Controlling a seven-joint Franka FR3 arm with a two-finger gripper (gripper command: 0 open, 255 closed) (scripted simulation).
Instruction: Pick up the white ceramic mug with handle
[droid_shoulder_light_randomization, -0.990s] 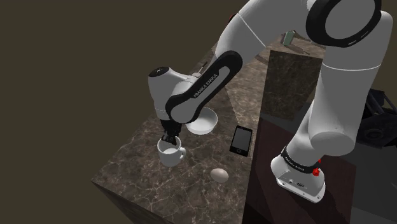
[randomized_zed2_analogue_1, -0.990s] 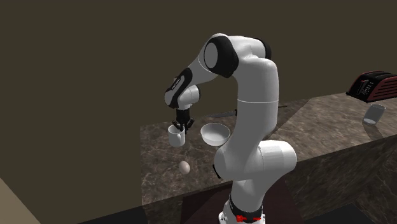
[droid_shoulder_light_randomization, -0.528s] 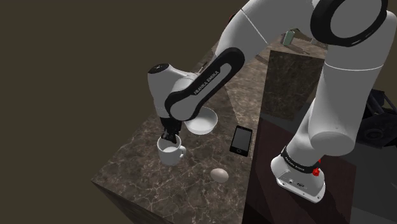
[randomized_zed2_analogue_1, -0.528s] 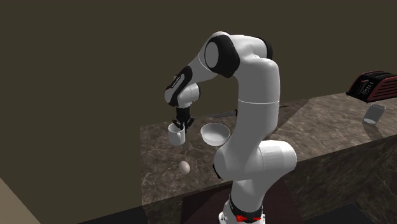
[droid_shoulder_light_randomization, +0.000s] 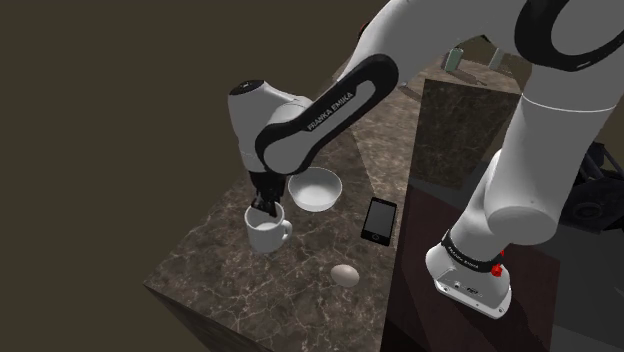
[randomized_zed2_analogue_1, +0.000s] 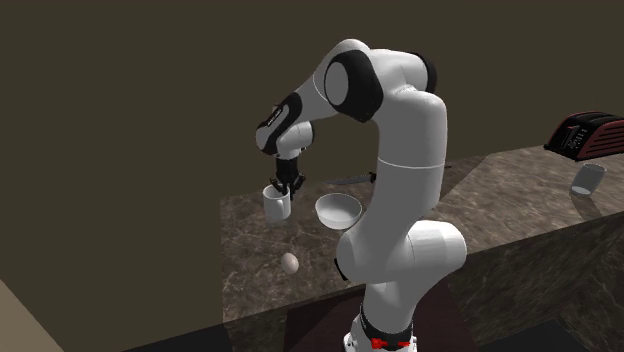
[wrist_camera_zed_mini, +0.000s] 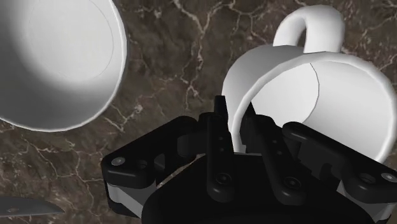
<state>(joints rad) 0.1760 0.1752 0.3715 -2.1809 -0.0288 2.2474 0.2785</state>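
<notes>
**A:** Where's the mug?

**B:** Shoulder view, left to right: mug stands opening up near the left edge of the bench. The end effector comes straight down onto its rim. The white bowl is just beside the mug on the right, not touching it. The egg is nearer the front edge, and the black phone lies flat further right.

**A:** Grip?

**B:** Wrist view: end effector is closed down to a narrow gap, pinching the mug by its wall. One of the fingers is outside the wall and the other is inside the cup, with the rim running between them. The handle is on the side away from the fingers. The bowl is off to the outer finger's side.

**A:** Clear of the bench?

**B:** Can't tell whether the base is touching.

**A:** Second exterior view agree?

**B:** Yes. Left to right: mug hangs under the end effector at the bench's left end. The egg is below it near the front edge, then comes the bowl. The arm stands in front of the bench. At far right are a dark toaster and a small pale container just in front of it.
</notes>
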